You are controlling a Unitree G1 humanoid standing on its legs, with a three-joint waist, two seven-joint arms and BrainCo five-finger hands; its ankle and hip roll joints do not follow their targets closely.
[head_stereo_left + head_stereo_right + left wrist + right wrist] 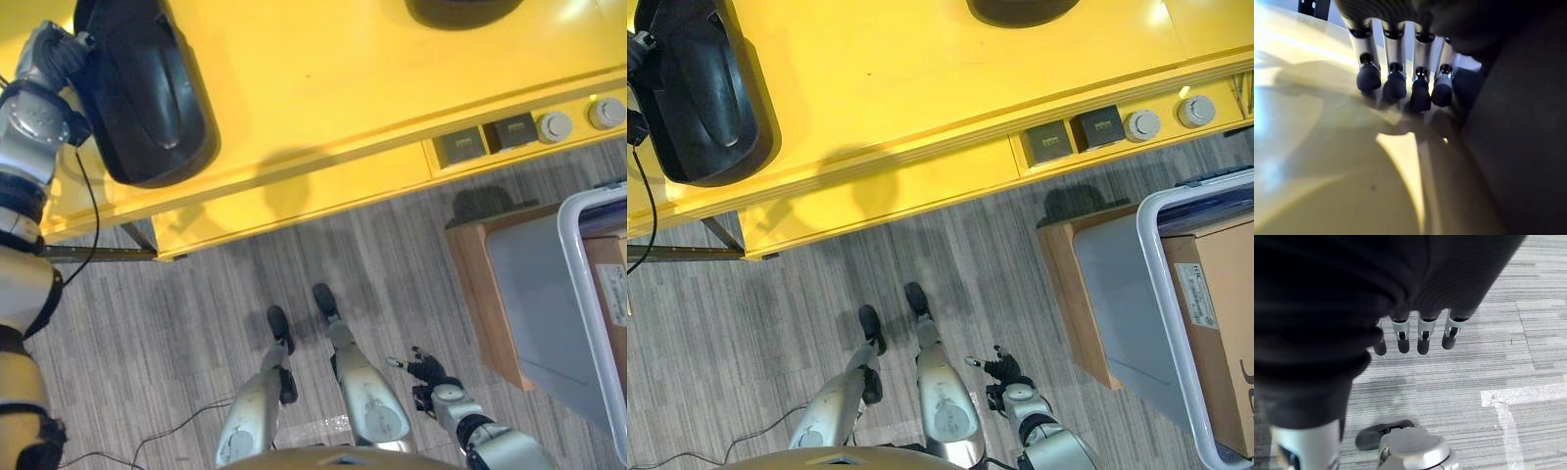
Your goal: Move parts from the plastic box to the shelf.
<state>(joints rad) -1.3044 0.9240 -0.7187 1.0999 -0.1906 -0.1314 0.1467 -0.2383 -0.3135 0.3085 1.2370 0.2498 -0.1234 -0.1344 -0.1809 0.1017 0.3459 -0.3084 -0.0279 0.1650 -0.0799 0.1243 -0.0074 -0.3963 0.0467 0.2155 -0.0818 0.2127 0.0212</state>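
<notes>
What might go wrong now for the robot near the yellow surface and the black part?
1. The left hand has its fingers curled at the edge of the large black moulded part; a careless pull might drag the part.
2. The right hand hangs low over the floor, holding nothing, near the grey plastic box.

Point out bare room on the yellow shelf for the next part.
Widest bare patch: the middle of the yellow shelf, between the large black part and the dark part at the far edge. Crowded at the left end, where the left hand is at the edge of the large black part.
</notes>
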